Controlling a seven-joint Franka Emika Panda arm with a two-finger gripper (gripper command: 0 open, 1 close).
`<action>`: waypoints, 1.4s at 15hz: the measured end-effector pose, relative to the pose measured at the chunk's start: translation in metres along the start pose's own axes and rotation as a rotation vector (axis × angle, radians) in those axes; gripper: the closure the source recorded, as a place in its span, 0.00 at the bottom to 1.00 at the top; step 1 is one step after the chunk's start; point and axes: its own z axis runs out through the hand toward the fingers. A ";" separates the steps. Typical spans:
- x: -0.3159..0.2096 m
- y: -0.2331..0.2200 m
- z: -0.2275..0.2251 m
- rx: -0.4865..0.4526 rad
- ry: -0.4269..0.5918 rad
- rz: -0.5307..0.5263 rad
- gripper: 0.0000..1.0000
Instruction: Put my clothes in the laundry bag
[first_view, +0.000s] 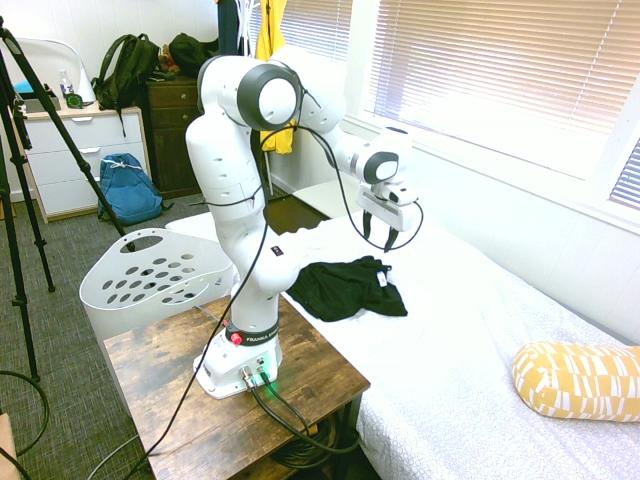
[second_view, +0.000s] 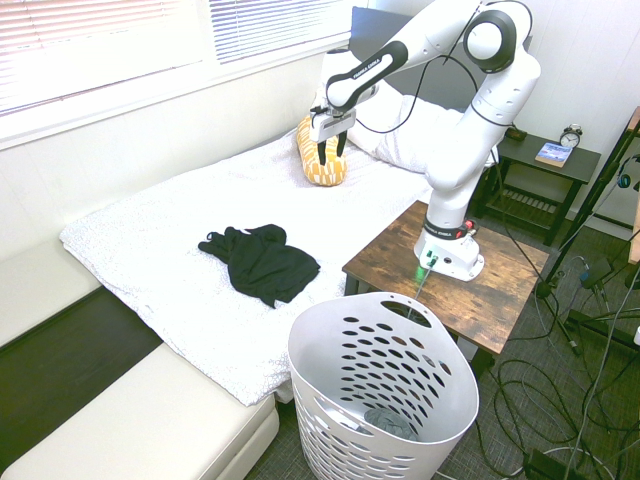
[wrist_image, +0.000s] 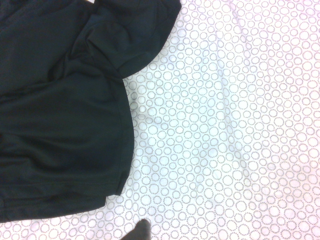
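I count one black garment (second_view: 268, 265), one laundry basket (second_view: 385, 380) and one gripper (second_view: 332, 150). The second exterior view shows grey cloth (second_view: 392, 423) inside the basket; the first hides it. My gripper is released, empty, above the bed (second_view: 200, 215). The garment lies below it, on the bed near the edge facing the basket.

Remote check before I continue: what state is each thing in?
black garment: crumpled, lying on the bed
laundry basket: upright, open-topped, something grey inside
pincer: open, holding nothing
bed: covered, sheet wrinkled
yellow patterned pillow: lying on the bed
window blinds: lowered
blue backpack: on the floor
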 end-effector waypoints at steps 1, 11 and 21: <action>0.000 0.000 0.000 0.000 0.000 0.000 0.00; -0.016 -0.128 0.129 0.046 0.078 -0.195 0.00; -0.025 -0.213 0.391 -0.039 0.059 -0.334 0.00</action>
